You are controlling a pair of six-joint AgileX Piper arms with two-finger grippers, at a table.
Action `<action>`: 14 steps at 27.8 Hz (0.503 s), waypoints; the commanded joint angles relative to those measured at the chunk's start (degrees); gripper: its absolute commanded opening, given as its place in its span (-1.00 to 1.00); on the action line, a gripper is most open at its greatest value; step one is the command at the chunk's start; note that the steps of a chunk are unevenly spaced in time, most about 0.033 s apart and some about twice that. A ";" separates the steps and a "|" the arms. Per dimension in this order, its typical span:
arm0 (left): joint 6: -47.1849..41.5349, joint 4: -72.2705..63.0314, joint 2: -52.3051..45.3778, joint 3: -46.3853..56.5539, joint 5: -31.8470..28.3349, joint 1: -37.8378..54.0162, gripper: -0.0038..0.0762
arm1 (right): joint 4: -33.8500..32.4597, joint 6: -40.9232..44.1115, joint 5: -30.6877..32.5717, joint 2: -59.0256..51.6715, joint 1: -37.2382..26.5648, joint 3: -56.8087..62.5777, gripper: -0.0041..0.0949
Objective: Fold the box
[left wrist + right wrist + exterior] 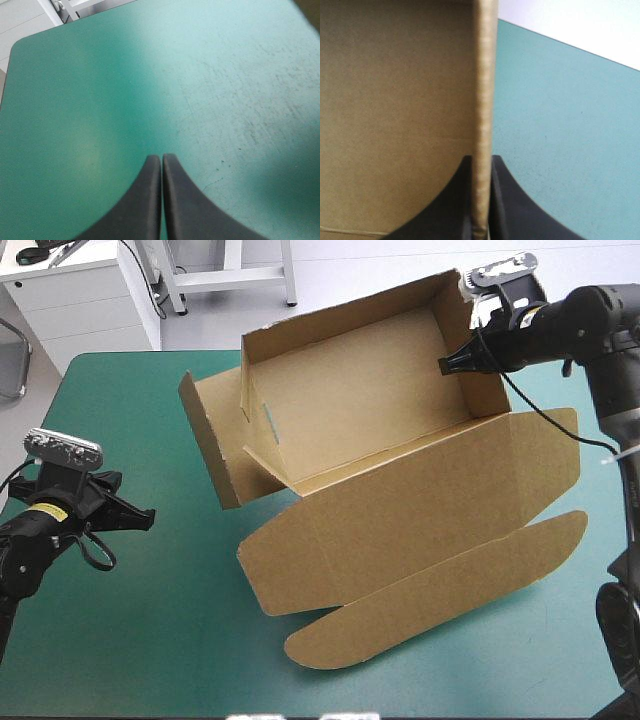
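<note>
Where box wall [482,75] rises, right claw [482,161] clamps it.

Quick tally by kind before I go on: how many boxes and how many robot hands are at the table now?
Brown box: 1
Black hands: 2 (left hand shut and empty, right hand shut on the box wall)
Total: 3

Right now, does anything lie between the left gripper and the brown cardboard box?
Nothing visible does. Only bare teal-green table cover separates the shut left gripper from the partly raised brown cardboard box. The right gripper is shut on its far-right wall.
</note>
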 commanded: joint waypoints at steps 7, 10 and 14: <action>-3.77 -1.27 4.83 4.23 -12.40 0.01 -0.87 | 14.70 -4.67 0.53 -9.14 -11.04 3.08 -0.96; -3.77 -3.78 8.52 4.24 -12.98 0.01 -0.85 | 14.81 -6.43 0.53 -10.99 -12.45 7.02 -0.96; 0.83 -10.78 15.27 4.24 -15.31 0.01 -0.85 | 14.67 -8.32 0.53 -13.60 -12.59 13.10 -0.96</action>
